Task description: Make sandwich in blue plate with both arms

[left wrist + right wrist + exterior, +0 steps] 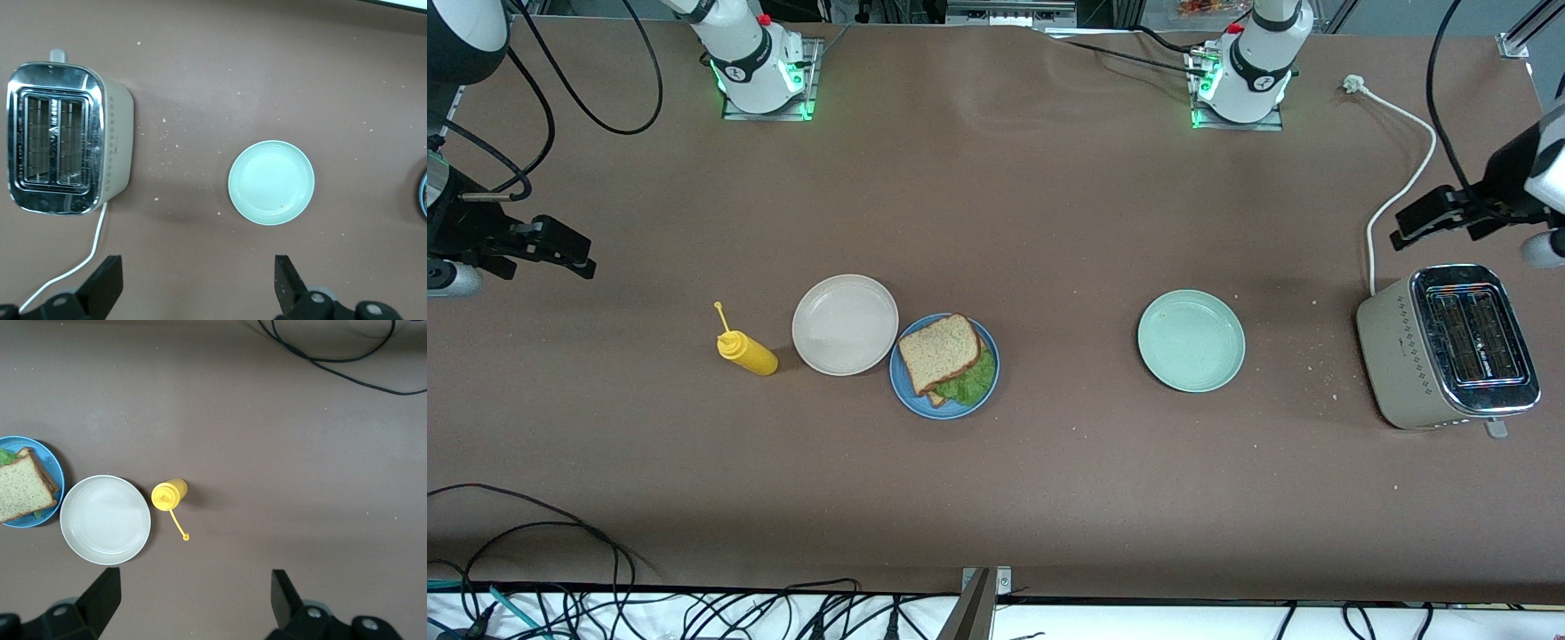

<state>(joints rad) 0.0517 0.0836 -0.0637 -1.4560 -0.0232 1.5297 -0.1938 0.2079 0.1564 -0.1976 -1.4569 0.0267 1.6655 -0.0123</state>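
The sandwich (938, 351) lies on the blue plate (905, 384) near the table's middle: a brown bread slice on top, green lettuce (973, 380) sticking out under it, and a second slice's edge below. In the right wrist view the sandwich (23, 490) and blue plate (55, 470) sit at the frame's edge. My right gripper (574, 253) (193, 600) hangs open and empty over bare table at the right arm's end. My left gripper (1405, 227) (198, 283) hangs open and empty above the table beside the toaster.
An empty beige plate (845, 324) touches the blue plate, with a yellow squeeze bottle (747, 351) beside it toward the right arm's end. An empty mint-green plate (1191, 340) and a toaster (1449, 347) with its white cord (1405, 191) stand toward the left arm's end.
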